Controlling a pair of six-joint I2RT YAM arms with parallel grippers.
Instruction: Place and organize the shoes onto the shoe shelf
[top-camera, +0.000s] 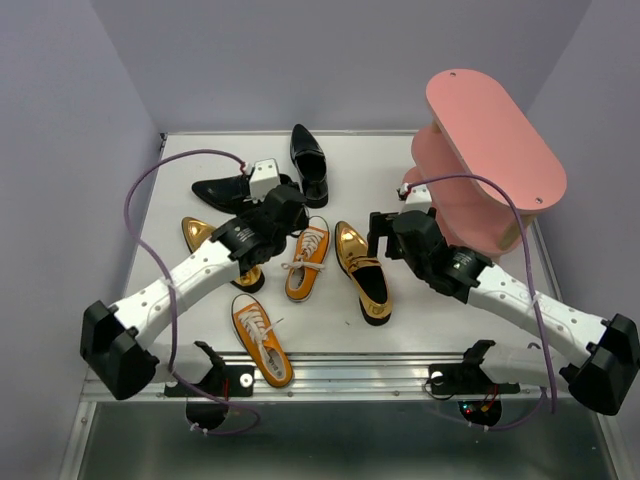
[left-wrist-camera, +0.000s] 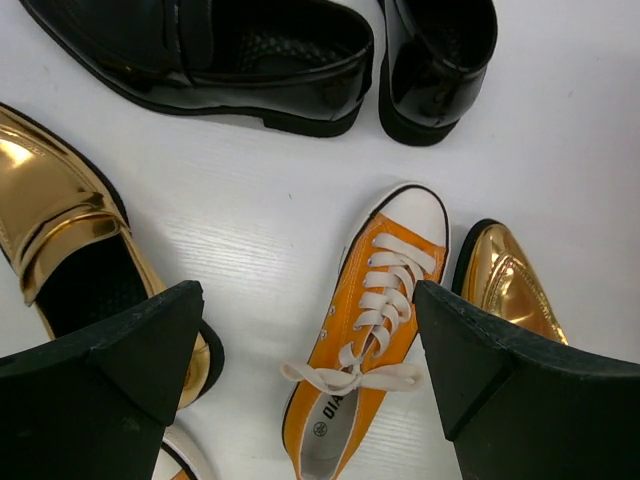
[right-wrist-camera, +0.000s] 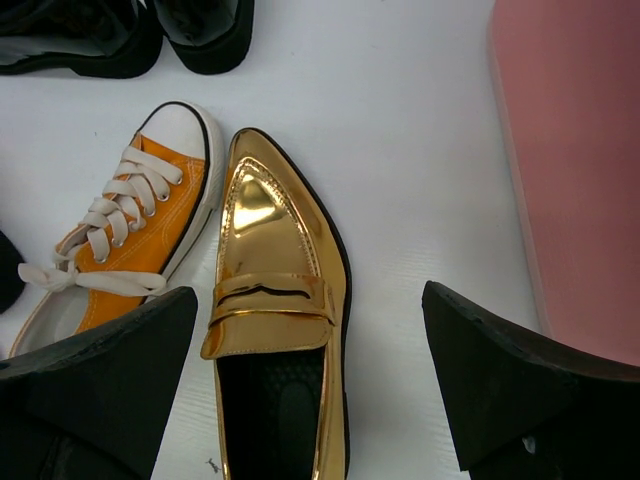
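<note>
Your shelf (top-camera: 495, 135) stands at the far right corner of the table (top-camera: 430, 320), and its top board overhangs the right edge. All six shoes lie on the table, left of the shelf.

The widest bare strip runs between the shelf's foot and the right loafer (top-camera: 363, 272). There is more bare room along the near edge on the right and in the far left corner.

Your right gripper (right-wrist-camera: 310, 295) hangs over that loafer with its fingers spread wide, holding nothing. The middle sneaker (top-camera: 307, 260) lies just beside the loafer's left side; you cannot tell whether they touch.

Your left gripper (left-wrist-camera: 308, 300) hangs over the middle sneaker, its fingers also spread and empty. It is crowded by the two black shoes (top-camera: 310, 165) toward the far edge, heels close together, and by the left loafer (top-camera: 200, 232), partly under the left arm.

The near sneaker (top-camera: 262, 340) lies alone by the near edge, left of centre. The right arm's purple cable (top-camera: 470, 180) arcs across the shelf's lower boards.
</note>
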